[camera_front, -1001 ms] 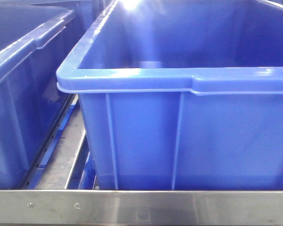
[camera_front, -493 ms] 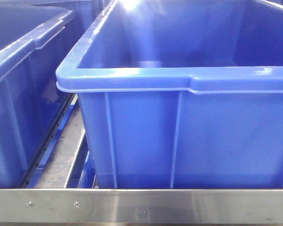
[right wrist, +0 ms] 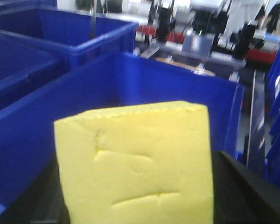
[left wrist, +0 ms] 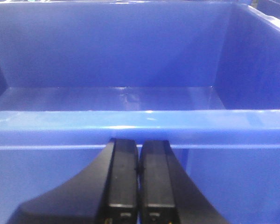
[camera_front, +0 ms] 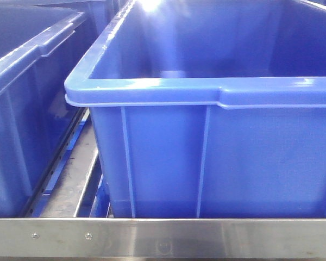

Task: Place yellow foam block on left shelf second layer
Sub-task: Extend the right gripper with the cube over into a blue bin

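Yellow foam block (right wrist: 135,163) right-wrist only

Front view: two blue plastic bins side by side, a large bin (camera_front: 217,141) filling most of the frame and a second bin (camera_front: 22,109) at the left edge. One metal rail (camera_front: 163,238) crosses the bottom, carrying two small screws (camera_front: 61,236).

Left wrist view: one blue bin interior (left wrist: 130,70), and two black fingers (left wrist: 123,186) pressed together.

Right wrist view: one yellow foam block (right wrist: 137,163), with several blue bins (right wrist: 65,32) behind it; their exact number cannot be told.
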Tool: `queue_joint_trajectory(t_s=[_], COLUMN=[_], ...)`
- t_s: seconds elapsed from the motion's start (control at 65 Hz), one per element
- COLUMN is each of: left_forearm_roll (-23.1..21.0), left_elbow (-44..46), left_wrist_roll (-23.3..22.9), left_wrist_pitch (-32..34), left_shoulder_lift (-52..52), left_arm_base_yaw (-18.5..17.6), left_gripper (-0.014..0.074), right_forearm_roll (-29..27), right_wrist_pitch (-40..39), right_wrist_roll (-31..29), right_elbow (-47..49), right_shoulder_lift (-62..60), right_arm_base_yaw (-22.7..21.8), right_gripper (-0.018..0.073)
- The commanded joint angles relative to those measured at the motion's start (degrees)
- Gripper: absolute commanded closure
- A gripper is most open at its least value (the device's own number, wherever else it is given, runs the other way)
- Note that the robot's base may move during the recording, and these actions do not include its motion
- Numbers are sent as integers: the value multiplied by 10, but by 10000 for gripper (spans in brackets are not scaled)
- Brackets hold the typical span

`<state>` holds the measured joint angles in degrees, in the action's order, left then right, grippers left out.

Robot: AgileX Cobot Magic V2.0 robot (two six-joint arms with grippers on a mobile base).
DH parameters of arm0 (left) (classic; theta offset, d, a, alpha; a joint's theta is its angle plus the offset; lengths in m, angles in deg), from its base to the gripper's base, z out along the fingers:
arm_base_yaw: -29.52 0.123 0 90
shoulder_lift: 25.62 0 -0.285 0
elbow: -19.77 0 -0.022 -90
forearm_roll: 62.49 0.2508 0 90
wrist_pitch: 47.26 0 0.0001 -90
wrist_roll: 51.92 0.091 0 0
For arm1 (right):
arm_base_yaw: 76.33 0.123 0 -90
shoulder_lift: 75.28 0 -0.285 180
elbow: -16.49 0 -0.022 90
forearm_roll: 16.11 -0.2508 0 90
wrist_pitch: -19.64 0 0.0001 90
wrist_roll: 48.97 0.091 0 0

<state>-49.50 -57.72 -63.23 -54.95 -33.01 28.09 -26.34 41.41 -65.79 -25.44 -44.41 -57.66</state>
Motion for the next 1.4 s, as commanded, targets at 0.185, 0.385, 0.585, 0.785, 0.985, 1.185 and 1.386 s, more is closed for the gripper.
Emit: queue_joint_trajectory(t_s=[0.185, 0.385, 0.585, 0.785, 0.985, 1.185, 1.386], left_forearm_roll=[-2, -2, -2, -2, -2, -2, -2], left_elbow=[-15, -15, -15, -15, -15, -15, -15], left_wrist_roll=[-2, -2, -2, -2, -2, -2, -2], left_wrist_pitch=[50, 50, 50, 50, 50, 50, 50], left_shoulder_lift=[8, 8, 8, 8, 8, 8, 8], left_arm_base_yaw=[-4, -4, -4, -4, -4, -4, -4], left_gripper=[460, 460, 460, 460, 460, 460, 460], right_forearm_roll=[-4, 4, 22, 41, 49, 49, 49], right_wrist_pitch=[38, 79, 83, 66, 43, 44, 52], right_wrist_roll=[-1, -1, -1, -1, -1, -1, -1], right_elbow=[198, 288, 347, 363, 363, 363, 363], right_shoulder_lift=[287, 453, 600, 687, 727, 744, 750], right_arm_base_yaw=[6, 36, 52, 52, 51, 50, 50], right_gripper=[294, 294, 294, 294, 294, 293, 126])
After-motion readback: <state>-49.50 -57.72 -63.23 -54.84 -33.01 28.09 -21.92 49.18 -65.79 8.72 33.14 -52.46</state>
